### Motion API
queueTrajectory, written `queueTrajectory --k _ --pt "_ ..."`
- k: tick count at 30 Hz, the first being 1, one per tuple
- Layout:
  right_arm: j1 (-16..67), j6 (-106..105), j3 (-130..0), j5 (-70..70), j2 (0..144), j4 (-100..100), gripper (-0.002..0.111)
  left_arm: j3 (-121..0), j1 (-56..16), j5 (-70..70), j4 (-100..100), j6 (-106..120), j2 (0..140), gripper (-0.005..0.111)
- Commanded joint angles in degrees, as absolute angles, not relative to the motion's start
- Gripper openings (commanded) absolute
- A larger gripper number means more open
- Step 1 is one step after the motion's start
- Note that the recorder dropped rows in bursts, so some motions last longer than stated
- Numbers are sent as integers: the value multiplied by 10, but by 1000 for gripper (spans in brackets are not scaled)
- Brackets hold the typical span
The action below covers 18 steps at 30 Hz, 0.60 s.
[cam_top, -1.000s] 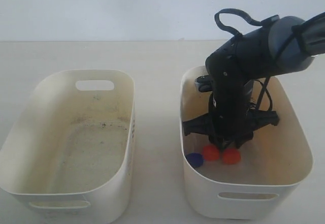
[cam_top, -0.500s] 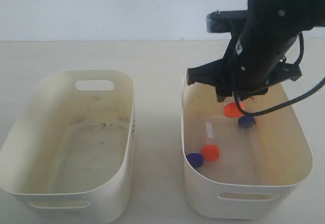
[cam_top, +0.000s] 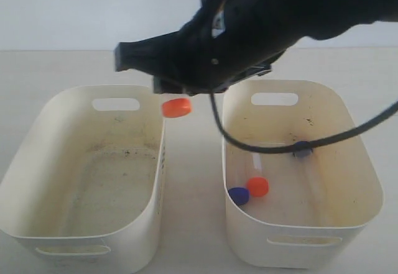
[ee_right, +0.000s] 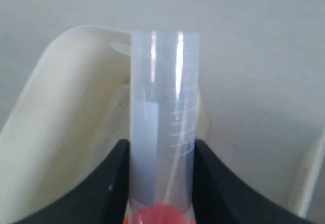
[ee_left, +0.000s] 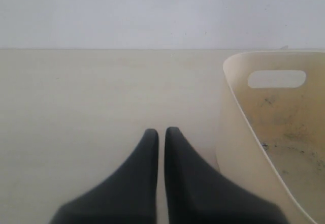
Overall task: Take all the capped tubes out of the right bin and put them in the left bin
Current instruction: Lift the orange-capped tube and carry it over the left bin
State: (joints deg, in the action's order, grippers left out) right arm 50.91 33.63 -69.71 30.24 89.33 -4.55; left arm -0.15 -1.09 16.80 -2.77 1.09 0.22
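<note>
My right jaws are clamped on a capped tube (ee_right: 163, 117), squeezing its clear barrel from both sides just above the orange cap (cam_top: 176, 107), which points downward. I judge that a grip near the capped end stops the tube swinging. My right arm reaches across the middle, so the cap hangs in the air about over the inner wall of the left bin (cam_top: 160, 137), above the gap between the two tubs and not clearly over the speckled floor. If I opened here, the tube could clip the rim and fall onto the bench (cam_top: 193, 224), so I would want to be a little farther over the tub first. My left jaws are pressed together on nothing and sit well above the bench beside the left bin's outer wall, I reckon to keep the drop path clear. In the right bin (cam_top: 367, 181) three more tubes lie on the yellowish floor: a blue cap (cam_top: 238, 194) touching an orange cap (cam_top: 257, 186) near the front, and another blue cap (cam_top: 302, 149) farther back.
</note>
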Motion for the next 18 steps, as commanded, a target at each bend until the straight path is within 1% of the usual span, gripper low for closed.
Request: queueTrajectory --k 1,7,9,11,12,14,15,16,17,18 --pt "547 333 -745 287 948 -45 0 0 -12 169 -33 10 0 4" --pt "577 326 -792 278 1018 -32 0 0 -12 169 -33 10 0 4" --pt "579 308 -802 278 1030 -17 2 0 -12 169 -33 10 0 4" --pt "579 281 -807 275 1037 10 10 0 -12 169 -33 10 0 4" --pt "579 266 -807 270 1039 14 18 0 -12 169 -33 10 0 4" --pt "579 264 -807 269 1040 14 37 0 -12 169 -33 10 0 4" --pt "579 264 -807 268 1040 14 52 0 -12 169 -33 10 0 4" --pt "579 264 -807 265 1040 14 61 0 -12 169 -33 10 0 4" --pt "579 264 -807 263 1040 14 65 0 -12 169 -33 10 0 4" --pt "579 265 -807 263 1040 14 64 0 -12 169 -33 10 0 4"
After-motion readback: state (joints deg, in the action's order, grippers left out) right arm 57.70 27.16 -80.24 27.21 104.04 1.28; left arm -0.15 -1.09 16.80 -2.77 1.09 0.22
